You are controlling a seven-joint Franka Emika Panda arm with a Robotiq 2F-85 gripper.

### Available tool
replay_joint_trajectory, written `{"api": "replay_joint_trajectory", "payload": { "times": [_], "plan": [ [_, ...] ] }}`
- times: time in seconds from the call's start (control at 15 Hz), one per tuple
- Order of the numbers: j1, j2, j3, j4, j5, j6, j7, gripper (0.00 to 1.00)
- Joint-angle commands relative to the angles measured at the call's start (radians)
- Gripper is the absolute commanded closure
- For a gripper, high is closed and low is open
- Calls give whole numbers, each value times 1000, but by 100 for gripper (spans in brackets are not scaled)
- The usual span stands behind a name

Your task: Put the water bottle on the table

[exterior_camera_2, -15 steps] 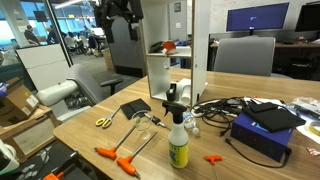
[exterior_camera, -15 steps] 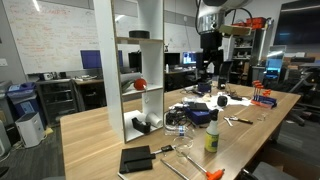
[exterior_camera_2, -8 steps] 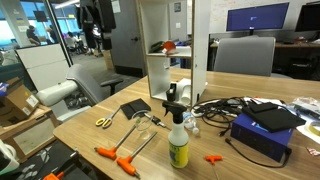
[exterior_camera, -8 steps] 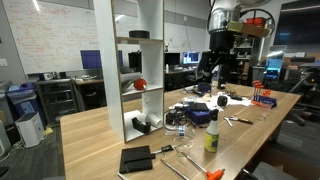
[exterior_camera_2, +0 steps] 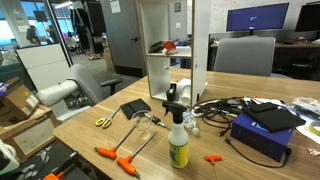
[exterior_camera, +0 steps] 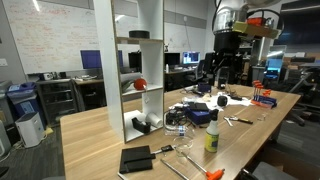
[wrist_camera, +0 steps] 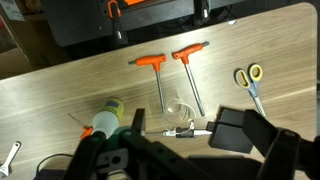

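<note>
A small clear drinking glass point(wrist_camera: 178, 113) stands upright on the long light-wood table point(exterior_camera: 95, 135), seen from above in the wrist view. In an exterior view it point(exterior_camera_2: 190, 123) stands just behind the spray bottle. My gripper point(exterior_camera: 226, 66) hangs high above the near part of the table, open and empty. In the wrist view its dark fingers point(wrist_camera: 185, 160) frame the bottom of the picture, far above the glass. The arm shows at the upper left in the exterior view with the blue box.
On the table are a yellow-green spray bottle point(exterior_camera_2: 178, 140), a white open shelf unit point(exterior_camera: 135, 70), a black pad point(wrist_camera: 240, 128), scissors point(wrist_camera: 250, 80), two orange-handled T-tools point(wrist_camera: 160, 62), tangled cables and a blue box point(exterior_camera_2: 262, 125). Office chairs and desks surround the table.
The arm has swung sideways high above the table, to the right in one exterior view. It has moved left in the other exterior view. Nothing on the table moved.
</note>
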Motion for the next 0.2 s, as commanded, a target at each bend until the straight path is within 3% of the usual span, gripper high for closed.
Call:
{"api": "replay_joint_trajectory", "payload": {
  "times": [0.0, 0.13],
  "plan": [
    [-13, 2, 10, 2, 6, -3, -7, 0],
    [-13, 3, 10, 2, 6, -3, -7, 0]
  ]
}}
